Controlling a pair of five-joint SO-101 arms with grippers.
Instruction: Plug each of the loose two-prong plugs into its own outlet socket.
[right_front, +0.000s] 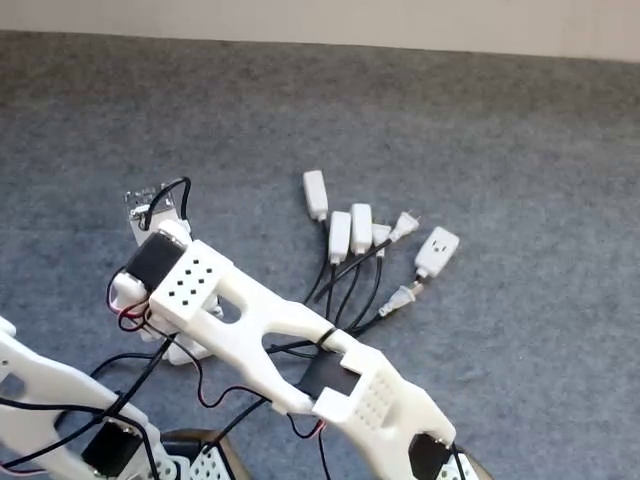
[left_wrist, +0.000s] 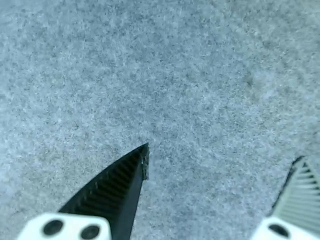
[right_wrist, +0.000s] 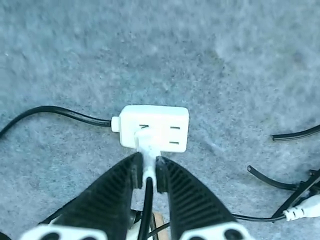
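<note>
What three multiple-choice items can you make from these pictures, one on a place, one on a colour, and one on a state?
1. Where is the plug that the right gripper holds?
A. at the face of the outlet
B. in a box
C. on a shelf

2. What colour is the outlet?
A. black
B. red
C. white

3. How is the left gripper?
A. shut on the plug
B. open, holding nothing
C. shut on the outlet

Key:
1 A, the right wrist view shows the plug meeting the outlet.
2 C, its body is white.
3 B, its fingers stand wide apart over bare mat.
</note>
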